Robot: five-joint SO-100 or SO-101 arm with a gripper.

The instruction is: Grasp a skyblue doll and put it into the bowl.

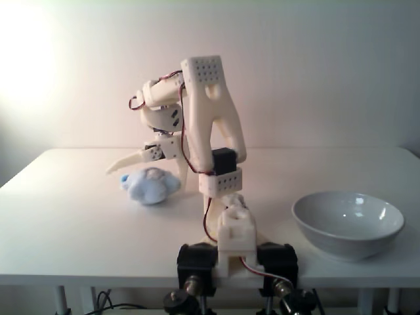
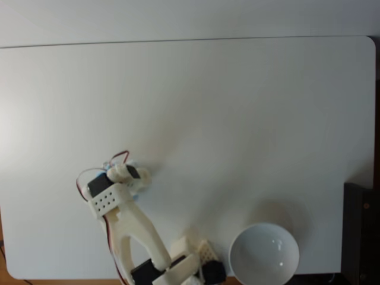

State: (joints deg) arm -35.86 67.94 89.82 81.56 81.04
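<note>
In the front fixed view the skyblue doll [image 1: 151, 186], a small fluffy pale-blue plush, lies on the white table [image 1: 79, 223] left of the arm's base. My gripper [image 1: 143, 176] hangs just over it and is open. One long finger [image 1: 128, 163] slants out to the left above the doll, and the other jaw comes down at the doll's right side. From above, only a sliver of the doll [image 2: 142, 181] peeks out beside my wrist, and the arm hides the fingers. The glossy white bowl [image 1: 348, 224] [image 2: 264, 255] stands empty near the front edge, far right of the doll.
The arm's base [image 1: 230, 252] is clamped to the table's front edge between doll and bowl. A wide stretch of bare table [image 2: 237, 107] lies beyond the arm. A dark object [image 2: 362, 231] stands off the table's right edge.
</note>
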